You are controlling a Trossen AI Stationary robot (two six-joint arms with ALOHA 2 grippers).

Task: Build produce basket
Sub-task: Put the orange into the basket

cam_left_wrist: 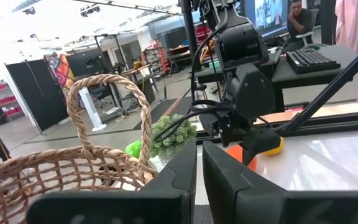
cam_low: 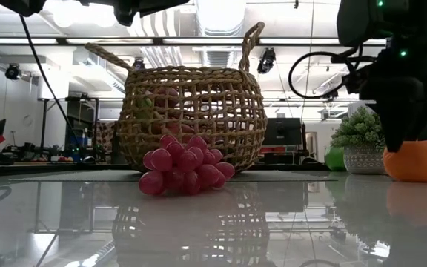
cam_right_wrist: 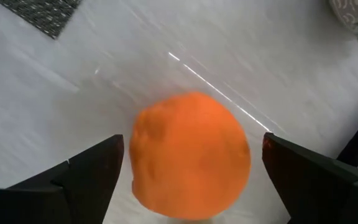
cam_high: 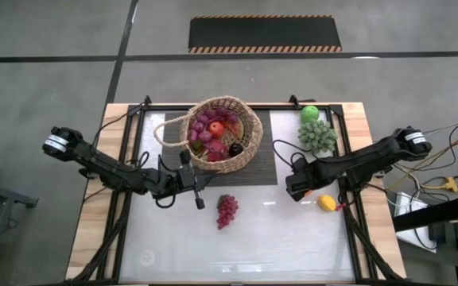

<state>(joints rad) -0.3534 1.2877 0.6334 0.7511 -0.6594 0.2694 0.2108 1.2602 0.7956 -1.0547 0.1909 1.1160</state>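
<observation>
The right gripper (cam_right_wrist: pixel 188 171) hangs directly over the orange (cam_right_wrist: pixel 190 154), near the table's right side, and that is the relation the next move turns on: in the right wrist view the fruit sits centred between the two dark fingers (cam_right_wrist: pixel 86 171), which stand wide apart on either side with bare white tabletop (cam_right_wrist: pixel 104 56) showing around it. The fingers are not yet touching it. A straight drop and a squeeze looks like all that is needed, I would judge.

The orange is round, so it has no long axis and points nowhere; any closing direction should serve. In the low view it rests on the table surface (cam_low: pixel 415 161), just beside the descending right arm. From above it is mostly hidden under the gripper (cam_high: pixel 296 188), with a yellow fruit, probably a lemon (cam_high: pixel 325 202), lying just beside.

The wicker basket (cam_high: pixel 249 147) sits at the far middle of the table on a dark mat (cam_high: pixel 270 163), already holding several red and purple pieces. It lies to the left of the orange, well apart.

The left gripper (cam_high: pixel 199 191) rests near the basket's near edge, its fingers (cam_left_wrist: pixel 182 177) close together with only a thin gap and holding nothing. A purple grape bunch (cam_high: pixel 227 210) lies near it on the table, long axis running roughly toward the basket. A green apple (cam_high: pixel 309 114) and a leafy potted clump (cam_high: pixel 317 136) stand at the far right.
</observation>
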